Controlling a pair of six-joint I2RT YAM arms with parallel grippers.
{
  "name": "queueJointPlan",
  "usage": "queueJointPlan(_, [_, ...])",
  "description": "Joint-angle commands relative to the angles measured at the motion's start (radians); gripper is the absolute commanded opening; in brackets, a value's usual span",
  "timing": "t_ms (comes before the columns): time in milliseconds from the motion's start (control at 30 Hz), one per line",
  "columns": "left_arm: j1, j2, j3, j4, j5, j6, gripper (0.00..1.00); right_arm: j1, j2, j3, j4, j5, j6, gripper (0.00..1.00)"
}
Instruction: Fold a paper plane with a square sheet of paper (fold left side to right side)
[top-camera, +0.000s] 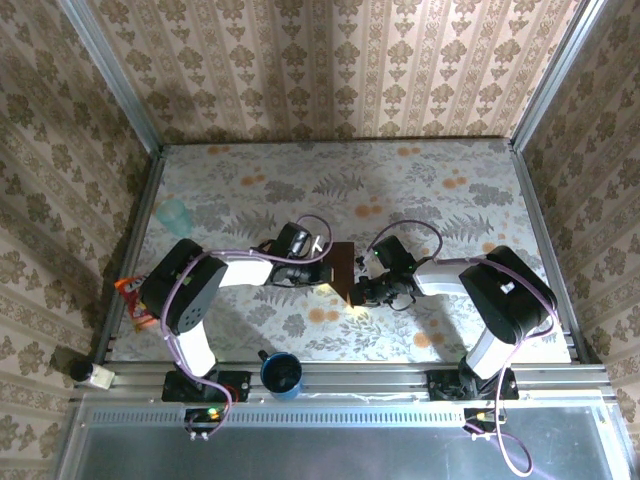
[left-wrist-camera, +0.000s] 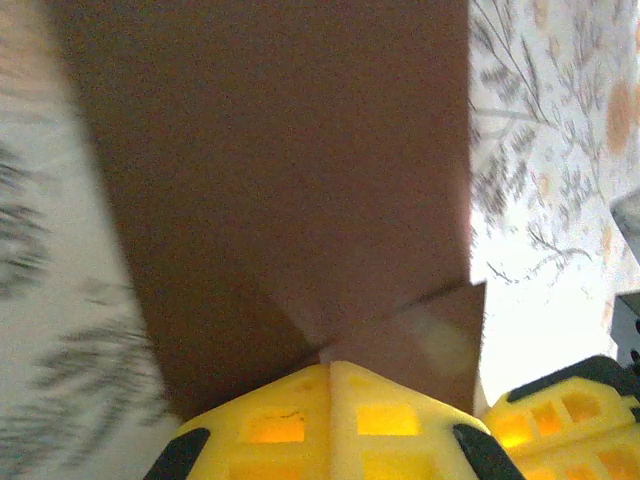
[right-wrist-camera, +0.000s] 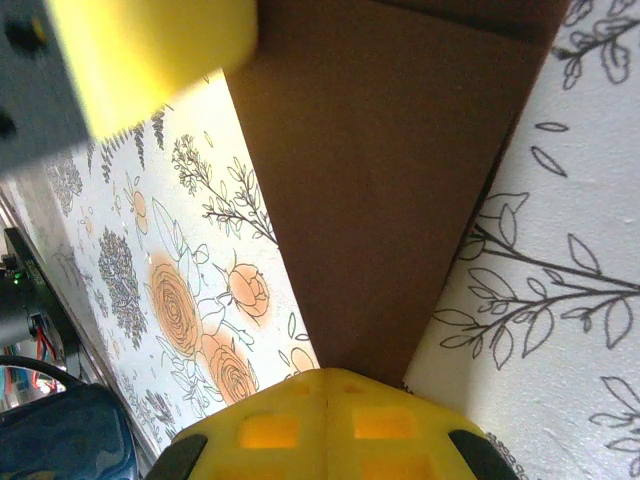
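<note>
On the tabletop (top-camera: 450, 200), seen from above, the sheet of paper (top-camera: 343, 265) lies at centre. Left wrist: left gripper (left-wrist-camera: 328, 368) closed, empty, tips pressing a folded flap. Right wrist: right gripper (right-wrist-camera: 325, 375) closed, empty, at the sheet's edge. Risk: uneven pressure could skew the crease.

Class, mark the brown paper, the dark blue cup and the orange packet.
brown paper (top-camera: 342, 262): top view, bare middle between the arms.
dark blue cup (top-camera: 282, 373): top view, its open top.
orange packet (top-camera: 128, 287): top view, visible corner.
</note>
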Motion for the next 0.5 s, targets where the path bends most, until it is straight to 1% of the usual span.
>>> queueJointPlan(0, [0.074,0.002,-0.024,-0.032,-0.086,0.062,0.0,0.01,0.065,-0.052,-0.124,0.105,-0.01,0.0])
queueJointPlan(100, [0.109,0.012,-0.016,-0.031,-0.074,0.077,0.0,0.011,0.068,-0.052,-0.112,0.094,-0.004,0.0])
queueJointPlan(200, [0.125,0.001,-0.008,-0.042,-0.062,0.092,0.0,0.011,0.068,-0.052,-0.104,0.085,0.001,0.0])
queueJointPlan(367, [0.124,-0.107,-0.008,-0.111,-0.08,0.106,0.0,0.01,0.044,-0.055,-0.079,0.074,0.015,0.0])
queueJointPlan(467, [0.101,-0.179,-0.024,-0.134,-0.08,0.095,0.0,0.008,0.032,-0.055,-0.051,0.059,0.021,0.0])
